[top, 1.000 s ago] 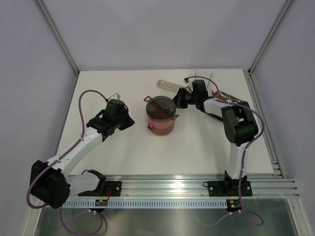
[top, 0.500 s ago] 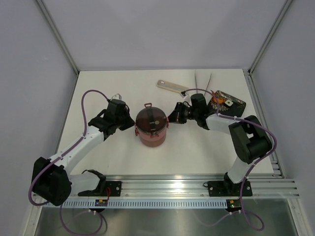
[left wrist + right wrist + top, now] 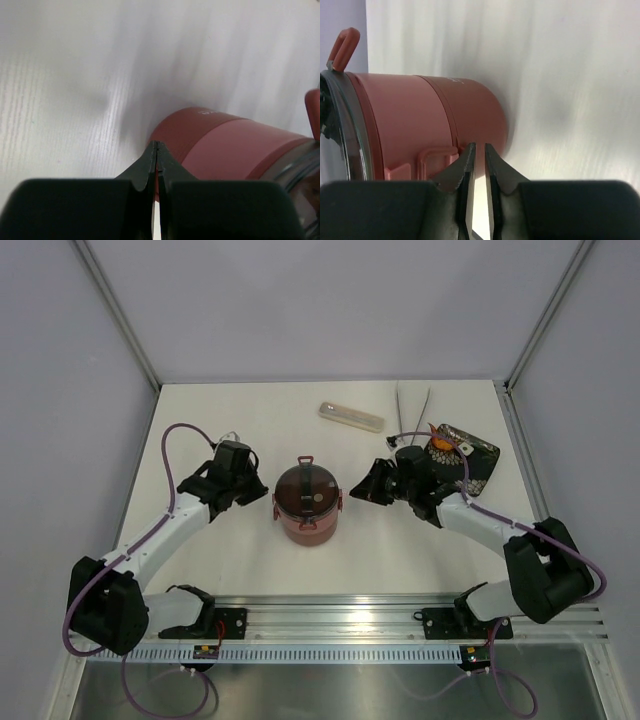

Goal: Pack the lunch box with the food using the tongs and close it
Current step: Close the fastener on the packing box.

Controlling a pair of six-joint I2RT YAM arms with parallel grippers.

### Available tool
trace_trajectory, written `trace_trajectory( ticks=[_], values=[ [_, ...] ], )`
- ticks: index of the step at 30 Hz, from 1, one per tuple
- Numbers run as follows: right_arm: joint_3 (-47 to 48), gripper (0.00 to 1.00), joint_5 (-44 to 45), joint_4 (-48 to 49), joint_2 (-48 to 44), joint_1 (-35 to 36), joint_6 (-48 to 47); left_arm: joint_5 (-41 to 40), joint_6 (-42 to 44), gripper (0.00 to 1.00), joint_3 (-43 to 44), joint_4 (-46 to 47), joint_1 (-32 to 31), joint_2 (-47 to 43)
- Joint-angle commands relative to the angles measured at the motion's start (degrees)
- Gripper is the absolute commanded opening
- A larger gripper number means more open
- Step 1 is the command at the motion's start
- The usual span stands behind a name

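near the middle of the table (image 3: 250,560), left gripper (image 3: 156,147): fingers pressed together, tips meeting, nothing between them, aimed at the lower wall of the lunch box (image 3: 308,498); touching the wall or just short of it, not to be told. level with it on the other side, right gripper (image 3: 479,150): fingers almost together, a thin slit between, empty, tips beside a raised tab on the maroon wall. lunch box between the two grippers, to the right of the left one and to the left of the right one, neither arm clearly nearer; bowls stacked, standing upright, long axis vertical, dark brown top lid (image 3: 306,490) on. red latch (image 3: 304,458) on the far side, standing clear of the lid rim; fastened or loose, hard to make out, and probably the concern of any coming move, a push from one side likely calling for a brace from the other. contents of the bowls hidden under the lid. farther back and to the right, black patterned tray (image 3: 478,462) bearing an orange food piece (image 3: 440,443), partly crossed by the right arm's cable; other pieces not to be made out. farthest, pale cutlery case (image 3: 351,416) and tongs (image 3: 412,410), well apart from both grippers, arms spread toward the far edge.
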Motion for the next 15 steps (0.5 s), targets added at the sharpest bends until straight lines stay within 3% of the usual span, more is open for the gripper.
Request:
trace_trajectory(
  ticks=[1, 7, 11, 15],
  values=[
    [-0.69, 0.21, 6.32, -5.30, -6.37, 0.93, -0.43, -3.02, -1.34, 0.00, -0.69, -0.83, 2.12, -1.38],
    [-2.80, 0.46, 7.82, -9.53, -13.93, 2.78, -0.17, -4.26, -5.56, 0.00, -4.82, 0.82, 3.00, -2.08],
    [-2.80, 0.55, 5.89, -9.89, -14.74, 4.09, -0.26, -3.47, -7.49, 0.00, -5.88, 1.97, 3.44, 0.45],
    [-2.10, 0.56, 5.54, -10.24, -13.51, 5.33, -0.78, -1.71, -8.47, 0.00, -6.06, 3.20, 3.88, 3.27]
  ],
)
